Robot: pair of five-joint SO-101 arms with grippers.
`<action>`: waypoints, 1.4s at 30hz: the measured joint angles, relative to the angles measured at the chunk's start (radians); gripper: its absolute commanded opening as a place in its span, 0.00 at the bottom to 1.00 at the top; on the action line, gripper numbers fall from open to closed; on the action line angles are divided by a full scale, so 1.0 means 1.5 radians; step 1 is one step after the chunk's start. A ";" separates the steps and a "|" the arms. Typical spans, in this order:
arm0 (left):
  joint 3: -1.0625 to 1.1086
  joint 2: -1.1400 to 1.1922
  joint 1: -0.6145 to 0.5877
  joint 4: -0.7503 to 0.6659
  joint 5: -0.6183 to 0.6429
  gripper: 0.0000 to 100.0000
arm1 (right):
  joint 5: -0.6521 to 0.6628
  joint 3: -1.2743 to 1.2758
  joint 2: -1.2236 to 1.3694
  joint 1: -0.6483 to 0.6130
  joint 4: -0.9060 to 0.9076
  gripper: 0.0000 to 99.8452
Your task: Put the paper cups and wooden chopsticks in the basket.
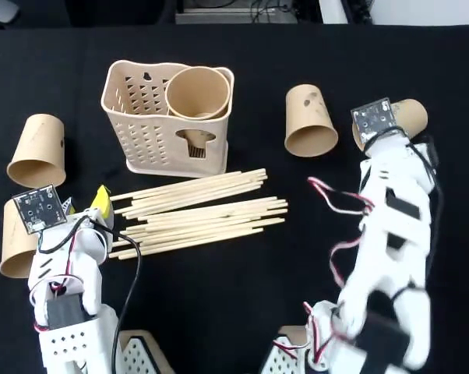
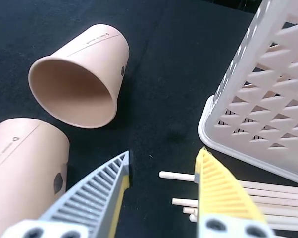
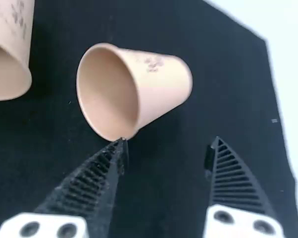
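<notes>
A beige slotted basket point(image 1: 153, 125) stands at the back of the black table with one paper cup point(image 1: 197, 92) upright inside it. Wooden chopsticks point(image 1: 199, 212) lie in a loose pile in front of it. My left gripper point(image 2: 165, 156) is open just above the table, by the left ends of the chopsticks point(image 2: 248, 196). Two cups lie on their sides near it, one ahead point(image 2: 79, 74) and one close alongside point(image 2: 25, 168). My right gripper point(image 3: 169, 144) is open, one fingertip at the rim of a tipped cup point(image 3: 134, 94). Another cup point(image 3: 8, 49) lies beside that one.
The basket wall point(image 2: 258, 99) rises close to my left gripper. The right arm point(image 1: 390, 226) stretches along the table's right side, its wrist covering part of the far right cup point(image 1: 412, 115). Open black cloth lies between the chopsticks and the right arm.
</notes>
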 measured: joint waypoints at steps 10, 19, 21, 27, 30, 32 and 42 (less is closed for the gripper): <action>0.000 0.000 0.000 0.000 0.000 0.22 | 0.000 -0.104 0.251 0.001 -0.200 0.06; 0.000 0.000 0.000 0.000 0.000 0.22 | 0.000 -0.116 0.243 0.030 -0.221 0.01; 0.000 0.000 0.000 0.000 0.000 0.22 | 0.001 -0.103 0.215 0.041 -0.218 0.01; 0.000 0.000 0.000 0.000 0.000 0.22 | -0.010 -0.098 0.055 0.062 -0.029 0.01; 0.000 0.000 0.000 0.000 0.000 0.22 | -0.069 -0.138 -0.053 0.064 0.126 0.01; 0.000 0.000 0.000 0.000 0.000 0.22 | -0.104 -0.187 -0.127 0.064 0.247 0.01; 0.000 0.000 0.000 0.000 0.000 0.22 | -0.285 -0.578 -0.278 -0.051 0.778 0.01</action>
